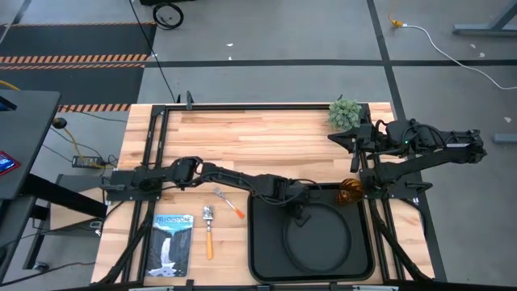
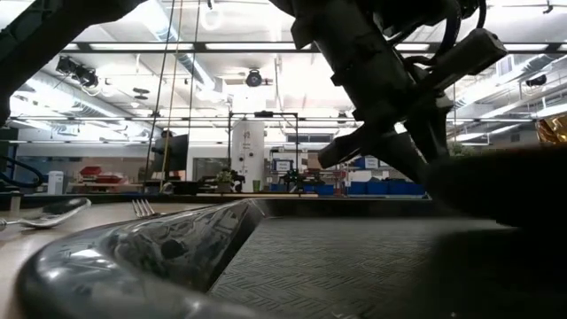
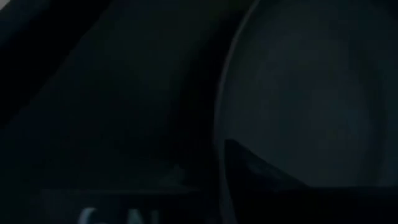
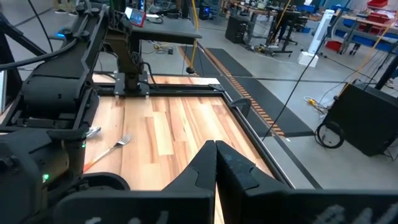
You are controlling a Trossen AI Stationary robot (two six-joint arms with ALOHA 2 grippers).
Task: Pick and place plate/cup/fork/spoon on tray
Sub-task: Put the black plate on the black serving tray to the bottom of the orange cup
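Near edge of worktop [image 1: 266,133]: tray [image 1: 260,259] sat at front, right of centre, with plate [image 1: 317,236] lying flat inside it. Left gripper [image 1: 300,215] reached across from the left and hovered low over plate's far-left rim, at the tray's far edge; its jaws were almost shut; cannot tell whether they were being released or clenched, left wrist view too dark. Left of tray, spoon [image 1: 208,229] lay on the wood, bowl pointing away from the front, handle toward it. Booklet [image 1: 173,243] with waterfall cover lay further left. Just beyond the spoon, fork [image 1: 229,202] lay diagonal, tines away from tray. Cup [image 1: 351,191] stood at tray's far right corner, just inside the rim as far as I could tell. Farther back on right, right gripper [image 1: 343,139] waited above worktop, jaws clenched, empty. Small green plant [image 1: 344,112] at far right edge
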